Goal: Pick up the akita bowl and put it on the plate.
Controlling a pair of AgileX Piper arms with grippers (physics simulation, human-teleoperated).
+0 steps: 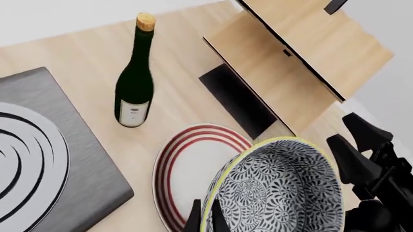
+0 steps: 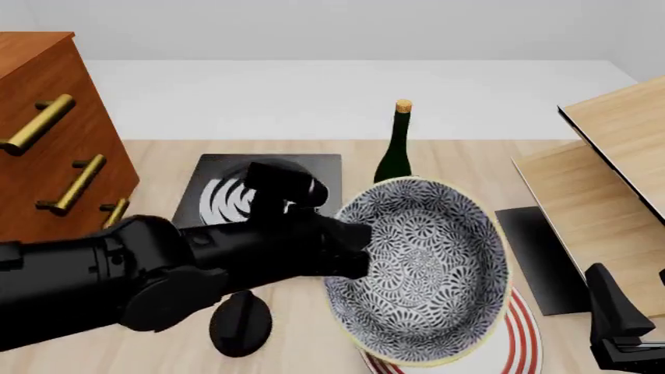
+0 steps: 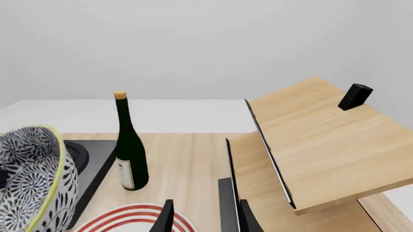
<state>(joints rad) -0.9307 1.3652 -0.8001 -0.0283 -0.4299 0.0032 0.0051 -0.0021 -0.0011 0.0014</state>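
Observation:
The akita bowl [image 2: 428, 269], black-and-white floral with a pale yellow rim, hangs tilted in the air, its open side facing the front camera. My left gripper [image 1: 206, 220] is shut on the bowl's rim [image 1: 223, 193] at its left side. Below and partly behind the bowl lies the plate [image 2: 522, 336], white with red rings, also visible in the left wrist view as the plate [image 1: 184, 171]. My right gripper [image 3: 206, 222] stands open near the table's front right, with nothing between its fingers; the bowl [image 3: 32, 186] is off to its left.
A dark green bottle [image 2: 395, 152] stands behind the bowl. A black slab with grey rings [image 2: 223, 195] lies at back left, a black knob [image 2: 241, 323] in front of it. A brown dresser [image 2: 52, 140] fills the left, a slanted wooden rack [image 2: 608, 187] the right.

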